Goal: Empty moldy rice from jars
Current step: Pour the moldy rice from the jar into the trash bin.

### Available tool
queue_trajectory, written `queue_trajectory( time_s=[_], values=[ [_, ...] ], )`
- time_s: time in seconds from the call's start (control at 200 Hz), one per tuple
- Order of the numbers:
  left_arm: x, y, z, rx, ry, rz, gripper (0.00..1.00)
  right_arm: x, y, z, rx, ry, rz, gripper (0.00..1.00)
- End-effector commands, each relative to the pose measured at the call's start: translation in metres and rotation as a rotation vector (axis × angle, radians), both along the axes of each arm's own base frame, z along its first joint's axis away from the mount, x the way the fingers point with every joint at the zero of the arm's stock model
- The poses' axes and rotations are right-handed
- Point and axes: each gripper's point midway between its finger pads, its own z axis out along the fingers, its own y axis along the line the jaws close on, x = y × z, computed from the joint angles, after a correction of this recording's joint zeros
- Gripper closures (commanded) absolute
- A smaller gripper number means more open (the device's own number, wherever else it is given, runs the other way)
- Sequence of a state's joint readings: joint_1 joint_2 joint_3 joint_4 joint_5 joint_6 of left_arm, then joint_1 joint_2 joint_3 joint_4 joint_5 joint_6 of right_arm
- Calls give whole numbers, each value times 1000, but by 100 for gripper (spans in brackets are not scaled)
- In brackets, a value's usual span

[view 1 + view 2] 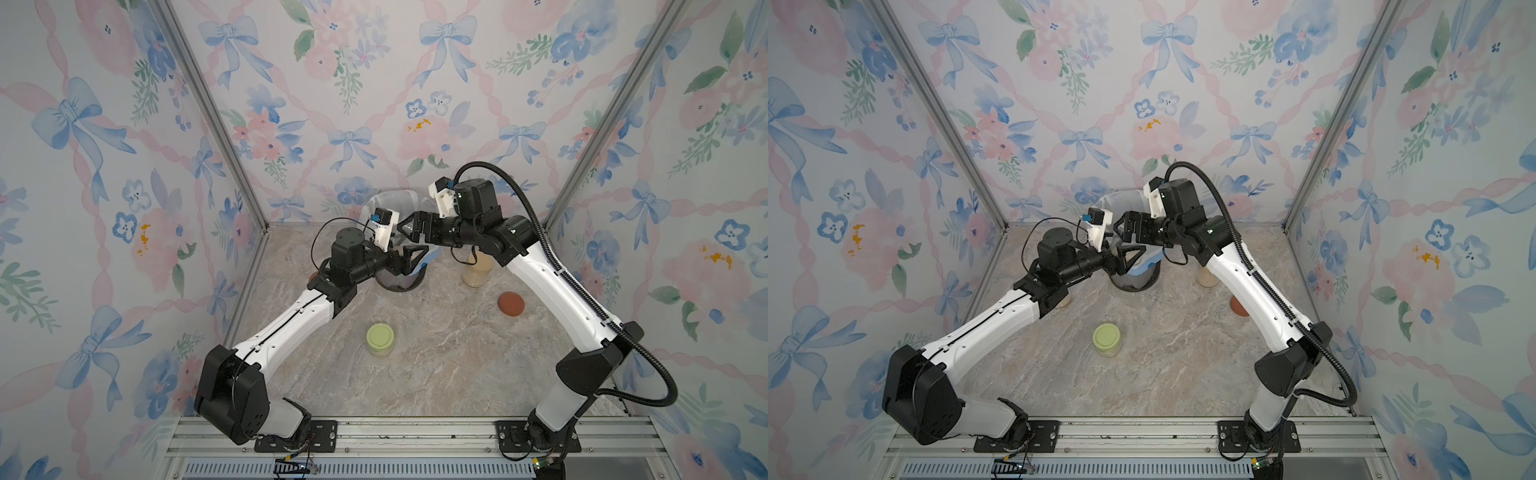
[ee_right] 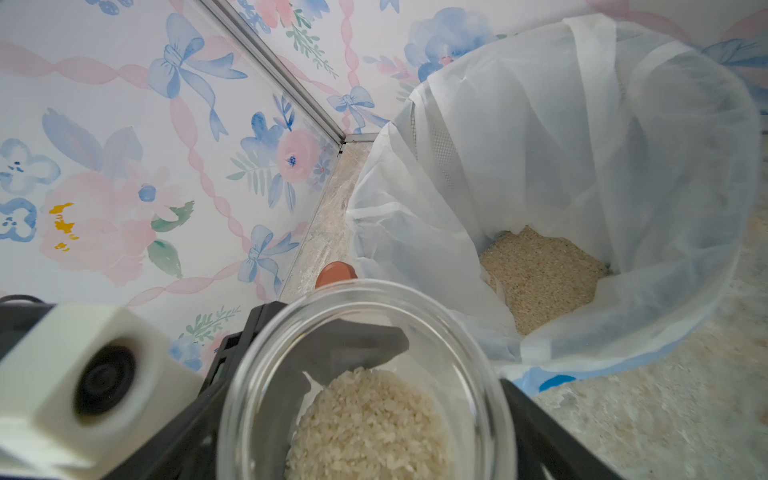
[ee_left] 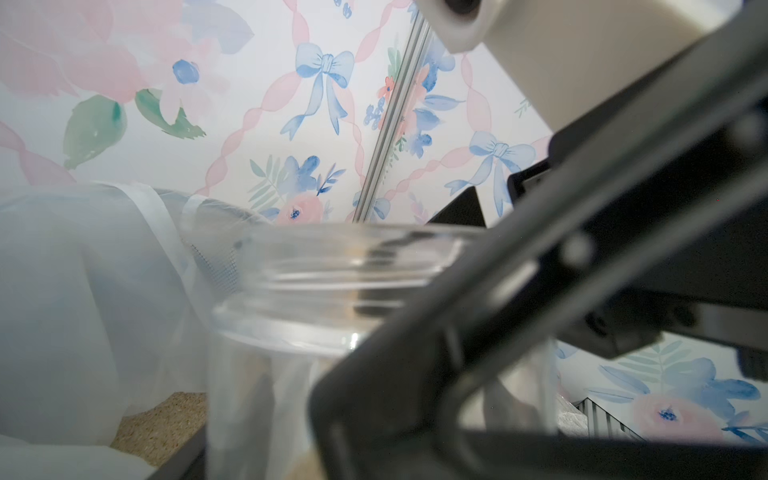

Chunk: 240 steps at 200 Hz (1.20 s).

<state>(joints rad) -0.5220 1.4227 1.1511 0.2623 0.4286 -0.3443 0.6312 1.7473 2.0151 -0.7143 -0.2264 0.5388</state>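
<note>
Gripped the lidless jar (image 2: pixel 374 299) in the left gripper (image 1: pixel 409 257), mouth up just beside the lined bin (image 2: pixel 685 124), so that no rice (image 2: pixel 370 419) spilled short of it. Held the right gripper (image 1: pixel 406 230) spread wide near the jar's mouth, clasping nothing discernible. Showed the red lid (image 1: pixel 511 304) lying well apart on the table (image 1: pixel 436 374), clear of the pour. Judged next: handing the jar over to the right gripper.

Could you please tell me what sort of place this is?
Probably a staged robot test cell, not a home: floral wallpaper panels, aluminium corner posts, and a marble-patterned tabletop edged by a mounting rail.
</note>
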Motion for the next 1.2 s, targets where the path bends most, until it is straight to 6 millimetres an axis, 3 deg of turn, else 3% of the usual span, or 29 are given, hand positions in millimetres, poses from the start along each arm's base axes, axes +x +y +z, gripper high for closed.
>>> queue_trajectory(
  time_s=[0.0, 0.21, 0.345, 0.405, 0.495, 0.545, 0.6, 0.965, 1.195],
  values=[
    [1, 0, 51, -65, -140, -11, 100, 4, 6, 2, -13, -20, -7, 3],
    [4, -3, 57, -74, -145, -22, 100, 10, 11, -7, -19, -13, -17, 0],
    [4, -5, 56, -73, -144, -29, 100, 12, 10, -7, -17, -20, -23, 19],
    [4, -5, 57, -72, -146, -32, 100, 12, 9, -7, -19, -22, -26, 40],
    [3, -5, 57, -72, -150, -33, 100, 11, 8, -7, -26, -18, -29, 85],
    [3, -5, 58, -73, -154, -33, 100, 11, 7, -7, -31, -10, -31, 100],
    [2, -4, 60, -74, -162, -33, 96, 10, 6, -5, -28, -5, -30, 100],
    [2, 3, 56, -48, -192, 2, 3, 14, 9, 39, 117, 28, -53, 100],
    [8, 11, 53, -44, -219, 44, 2, 25, 16, 55, 211, 63, -59, 100]
  ],
)
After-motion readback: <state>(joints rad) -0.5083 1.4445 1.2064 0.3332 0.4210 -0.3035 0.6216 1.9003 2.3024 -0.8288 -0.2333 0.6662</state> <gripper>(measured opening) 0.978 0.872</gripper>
